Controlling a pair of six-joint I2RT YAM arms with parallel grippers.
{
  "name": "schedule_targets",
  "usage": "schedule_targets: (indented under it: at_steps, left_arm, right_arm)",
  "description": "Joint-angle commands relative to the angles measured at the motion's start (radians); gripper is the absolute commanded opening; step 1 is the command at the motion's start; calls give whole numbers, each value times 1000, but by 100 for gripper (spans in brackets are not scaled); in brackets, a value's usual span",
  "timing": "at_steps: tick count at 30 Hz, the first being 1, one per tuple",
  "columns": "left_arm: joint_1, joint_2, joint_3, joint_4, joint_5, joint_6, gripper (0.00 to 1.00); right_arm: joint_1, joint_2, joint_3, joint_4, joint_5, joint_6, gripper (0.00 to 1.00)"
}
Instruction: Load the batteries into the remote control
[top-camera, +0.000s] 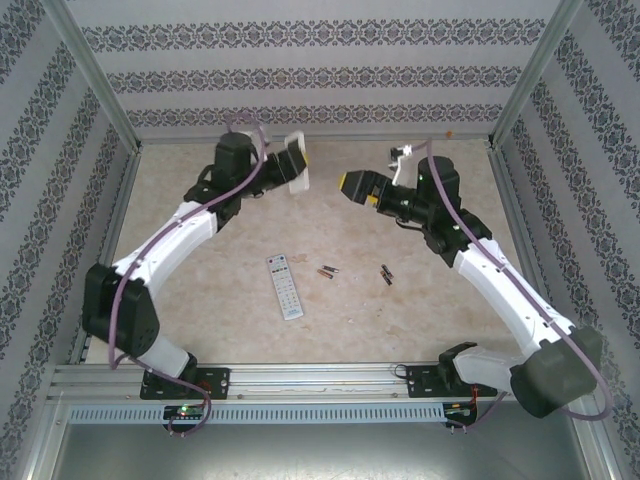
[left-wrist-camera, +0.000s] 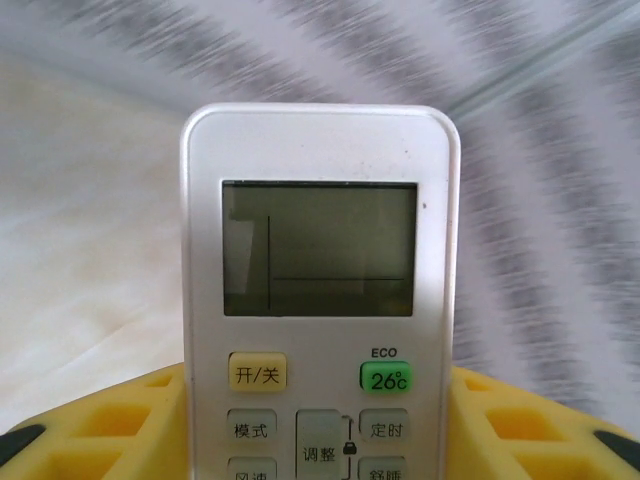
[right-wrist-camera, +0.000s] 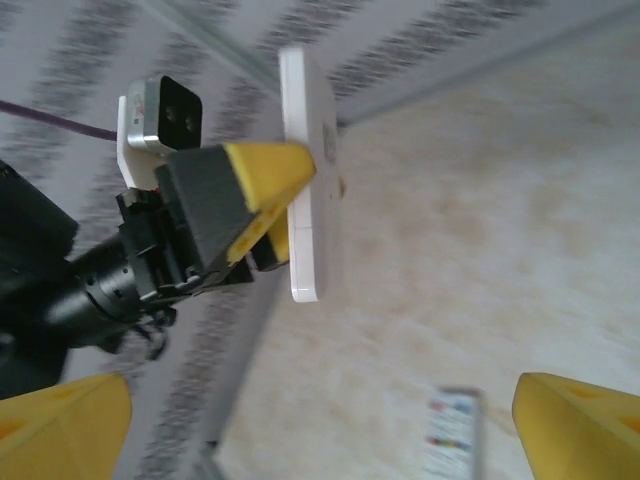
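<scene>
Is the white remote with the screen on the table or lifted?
Lifted: the left pincer clamps the white remote in the air, above the table.

Walls (top-camera: 320, 70) papered in grey-and-white ornamental bands; beige marbled tabletop (top-camera: 330, 215); aluminium corner posts (top-camera: 98, 85); metal rail (top-camera: 320, 380) along the near edge; even, diffuse lighting.

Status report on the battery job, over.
Left gripper shut on air-conditioner remote, airborne. Right gripper open. Batteries on table near TV remote. Nothing blocking.

Yellow-fingered left gripper (right-wrist-camera: 272, 210) is clamping a slim white rectangular plastic remote (right-wrist-camera: 310, 110), holding it edge-on above the beige marbled tabletop (right-wrist-camera: 500, 200).
</scene>
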Motion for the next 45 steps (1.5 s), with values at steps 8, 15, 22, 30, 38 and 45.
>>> schedule_targets:
  at_steps: [8, 15, 22, 30, 38, 45]
  left_arm:
    - [-36, -21, -84, 659, 243, -456, 42]
    - [-69, -21, -120, 908, 211, -621, 38]
    - [-86, -27, -118, 890, 209, -622, 38]
    - [-89, -144, -165, 557, 53, -342, 92]
    - [-118, -210, -150, 168, -36, -132, 99]
    - [-123, -151, -159, 196, -12, -199, 69]
  right_arm:
    - [20, 116, 47, 534, -233, 349, 98]
    - [69, 174, 60, 668, -230, 426, 89]
    - [87, 195, 85, 667, -226, 430, 57]
    - [53, 109, 51, 341, -91, 69, 40]
    - [196, 44, 45, -69, 344, -639, 44]
    - [258, 64, 24, -35, 335, -643, 45]
